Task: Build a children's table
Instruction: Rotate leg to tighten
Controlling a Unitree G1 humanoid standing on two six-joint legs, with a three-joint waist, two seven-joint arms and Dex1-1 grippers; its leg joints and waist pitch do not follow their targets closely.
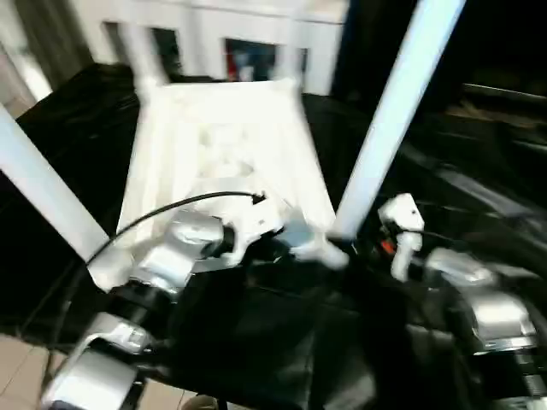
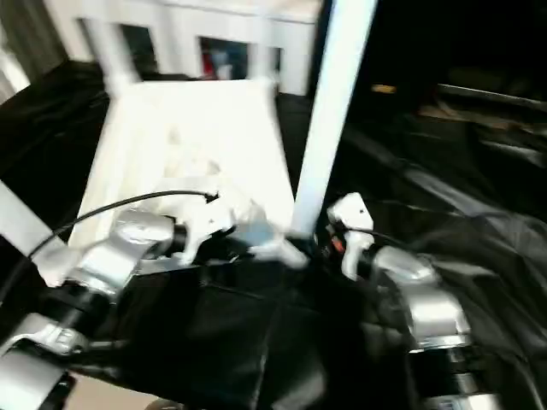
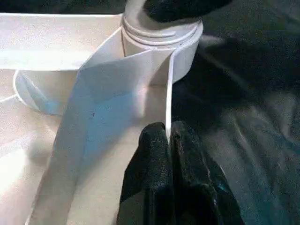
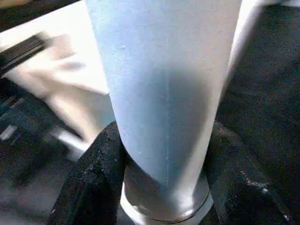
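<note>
While the left gripper point(image 3: 168, 154) pinches the upturned tabletop point(image 1: 224, 145)'s rim at six o'clock, the right gripper point(image 4: 164, 173) clasps the leg point(image 1: 389, 120) in its five o'clock socket, which probably needs twisting home.

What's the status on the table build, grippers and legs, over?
Left gripper shut on the white plastic tabletop's thin rim. Right gripper around a white tube leg at its corner socket. Nothing in the way.
</note>
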